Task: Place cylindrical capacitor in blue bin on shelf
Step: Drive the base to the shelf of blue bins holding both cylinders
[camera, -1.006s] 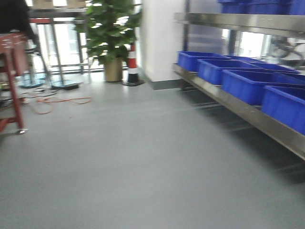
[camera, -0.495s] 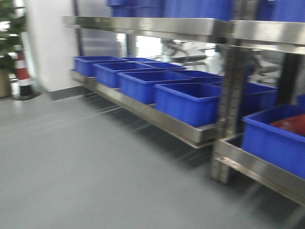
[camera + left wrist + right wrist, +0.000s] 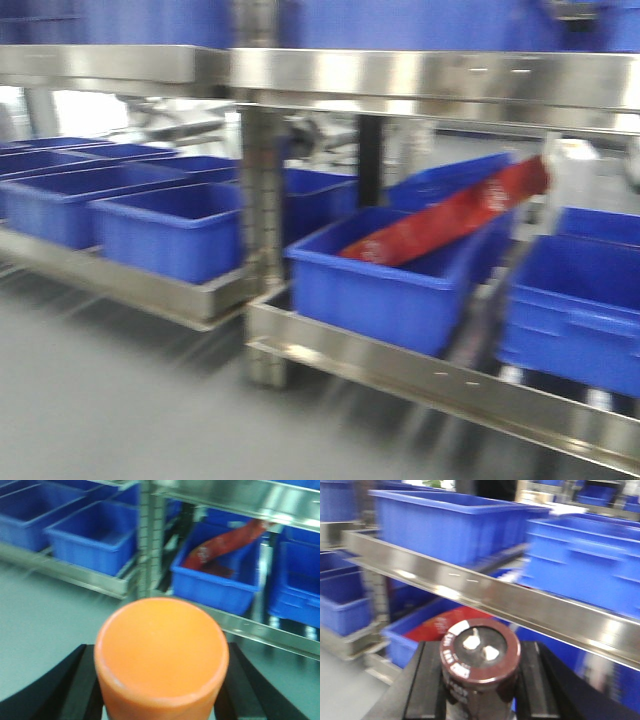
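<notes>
Between the two black fingers of the right claw stands one cylindrical capacitor, upright and pinched on both sides, its dark brown body and pale-marked rim turned up toward the wrist camera. It is held in the air in front of the shelf, near the shiny front rail and not in any bin. The left claw grips one orange cylinder the same way – upright, with a finger on each side.

Two steel tiers of the shelf show in the front view, joined by one perforated upright post. Blue bins line the lower tier; at least six can be made out, though blur prevents a firm count, and more blue sits on the upper tier. One bin just right of the post holds a single long red packet, which leans tilted over its back rim. Grey floor lies before the rack.
</notes>
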